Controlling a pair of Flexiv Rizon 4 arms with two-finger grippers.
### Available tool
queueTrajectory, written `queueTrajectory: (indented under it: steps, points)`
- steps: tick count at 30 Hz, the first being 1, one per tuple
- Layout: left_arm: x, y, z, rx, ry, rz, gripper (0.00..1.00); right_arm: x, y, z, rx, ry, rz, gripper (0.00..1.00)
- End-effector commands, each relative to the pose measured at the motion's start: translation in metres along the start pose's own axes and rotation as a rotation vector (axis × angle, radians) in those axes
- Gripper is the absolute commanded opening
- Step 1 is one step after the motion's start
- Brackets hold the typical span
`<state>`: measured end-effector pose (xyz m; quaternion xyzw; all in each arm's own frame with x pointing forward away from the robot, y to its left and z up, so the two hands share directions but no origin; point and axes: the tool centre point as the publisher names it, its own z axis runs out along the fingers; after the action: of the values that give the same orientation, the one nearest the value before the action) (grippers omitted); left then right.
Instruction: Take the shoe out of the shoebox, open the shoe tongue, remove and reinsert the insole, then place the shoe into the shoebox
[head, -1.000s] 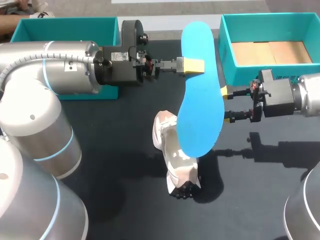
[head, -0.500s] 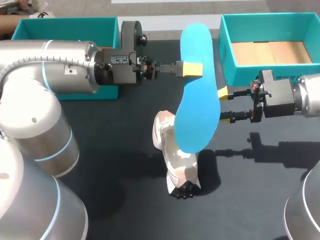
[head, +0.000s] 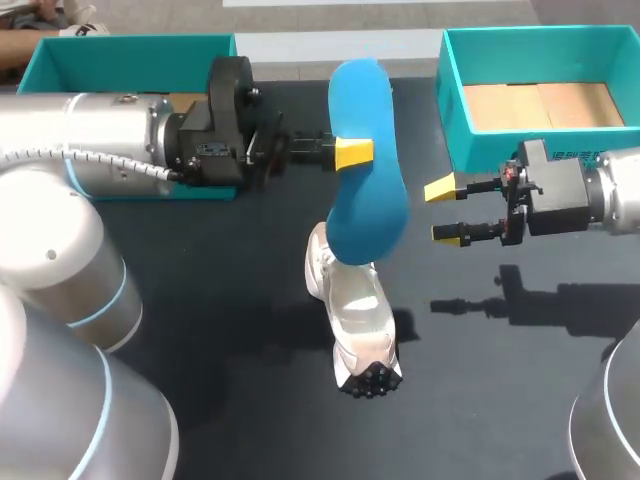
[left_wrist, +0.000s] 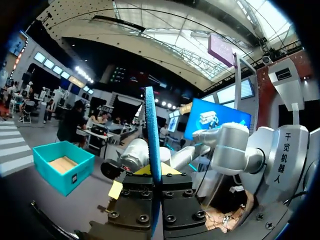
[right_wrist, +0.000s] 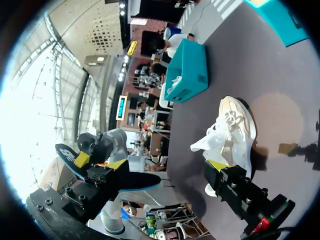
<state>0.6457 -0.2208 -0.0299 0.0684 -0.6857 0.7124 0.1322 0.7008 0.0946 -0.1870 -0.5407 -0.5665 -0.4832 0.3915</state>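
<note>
Insole (head: 372, 205) in bright blue, pinched flat between the closed yellow-tipped fingers of the left gripper (head: 352, 154), hangs above the dark table (head: 200, 300) with its long body pointing down. The left wrist view shows it edge-on, clamped from both sides. Its lower end sits over the laced tongue end of the white shoe (head: 352, 312), though it cannot be told whether the two touch. The shoe rests on the table near the middle, outside any box, its studded sole end turned toward the robot. Just beside the insole, the right gripper (head: 443, 211) hovers with its fingers spread wide and nothing between them. Behind that gripper stands the teal shoebox (head: 480, 150), open-topped with a bare cardboard floor. A second teal box (head: 130, 48) stands at the table's far left corner, partly hidden by the left arm.
</note>
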Motion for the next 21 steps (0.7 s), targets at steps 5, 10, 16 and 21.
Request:
queueTrajectory:
  steps: [5, 10, 16, 21]
  points:
    - [0.0, 0.007, -0.008, -0.017, -0.03, 0.761, 0.0, 0.0, 0.0, 0.002, -0.002, -0.001, 0.001, 1.0]
    - [0.0, 0.007, -0.008, -0.017, -0.03, 0.761, 0.0, 0.0, 0.0, 0.002, -0.002, -0.001, 0.001, 1.0]
    - [0.0, 0.007, -0.008, -0.017, -0.03, 0.761, 0.0, 0.0, 0.0, 0.002, -0.002, -0.001, 0.001, 1.0]
    - [-0.003, 0.024, -0.015, -0.032, 0.027, 0.99, 0.0, 0.0, 0.0, 0.002, -0.002, -0.001, 0.001, 1.0]
